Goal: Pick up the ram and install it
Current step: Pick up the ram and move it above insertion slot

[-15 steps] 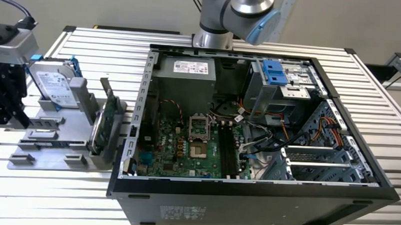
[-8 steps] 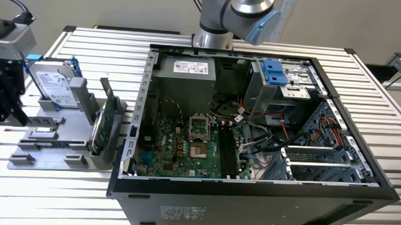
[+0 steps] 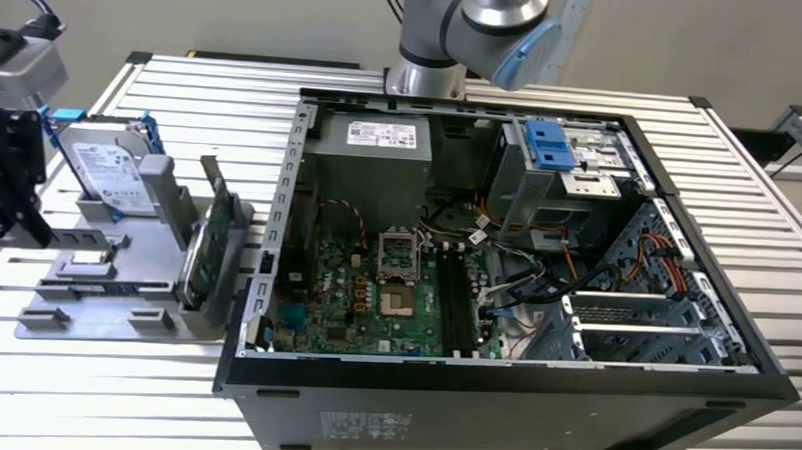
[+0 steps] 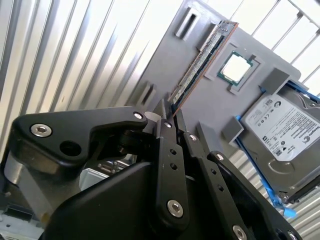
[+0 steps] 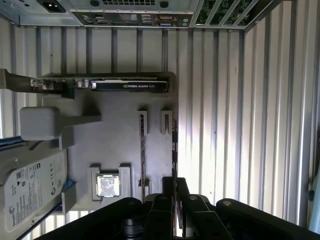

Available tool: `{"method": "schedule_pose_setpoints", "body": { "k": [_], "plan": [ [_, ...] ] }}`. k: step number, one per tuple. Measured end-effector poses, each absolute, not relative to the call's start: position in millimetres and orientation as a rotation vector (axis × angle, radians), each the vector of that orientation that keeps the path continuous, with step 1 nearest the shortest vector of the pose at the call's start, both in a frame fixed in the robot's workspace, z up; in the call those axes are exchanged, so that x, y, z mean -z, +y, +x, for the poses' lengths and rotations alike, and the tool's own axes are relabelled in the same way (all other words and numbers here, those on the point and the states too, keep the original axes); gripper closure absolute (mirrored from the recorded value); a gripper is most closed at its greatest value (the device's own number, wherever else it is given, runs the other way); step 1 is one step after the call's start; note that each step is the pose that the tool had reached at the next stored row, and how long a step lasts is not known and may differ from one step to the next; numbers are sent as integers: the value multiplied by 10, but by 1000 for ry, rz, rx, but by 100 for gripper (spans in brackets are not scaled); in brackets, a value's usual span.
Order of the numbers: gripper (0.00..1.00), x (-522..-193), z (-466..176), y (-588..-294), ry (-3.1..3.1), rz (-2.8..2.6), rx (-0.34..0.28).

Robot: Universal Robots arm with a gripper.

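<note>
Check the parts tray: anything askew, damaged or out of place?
Nothing stands out. The ram stands on edge in its slot on the gray tray; the processor and hard drive sit in their holders.

The ram (image 4: 200, 62) is seen edge-on, stood in a slot of the grey holder plate (image 4: 210, 107). Just beside the ram, 1 square processor chip (image 4: 236, 67) is seated in a recess. Beyond it, a hard drive (image 4: 285, 125) with blue rails (image 4: 255, 170) is propped. The plate is carried by a slatted metal table (image 4: 75, 50).
</note>
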State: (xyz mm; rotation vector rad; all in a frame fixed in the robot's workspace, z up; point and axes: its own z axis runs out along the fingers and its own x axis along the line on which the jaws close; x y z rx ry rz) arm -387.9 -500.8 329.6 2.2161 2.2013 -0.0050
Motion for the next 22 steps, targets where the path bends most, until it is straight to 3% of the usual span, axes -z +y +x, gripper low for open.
{"method": "schedule_pose_setpoints", "body": {
  "k": [22],
  "plan": [
    [100,-3503,-3878,-5008,2201,2216,5]
  ]
}}
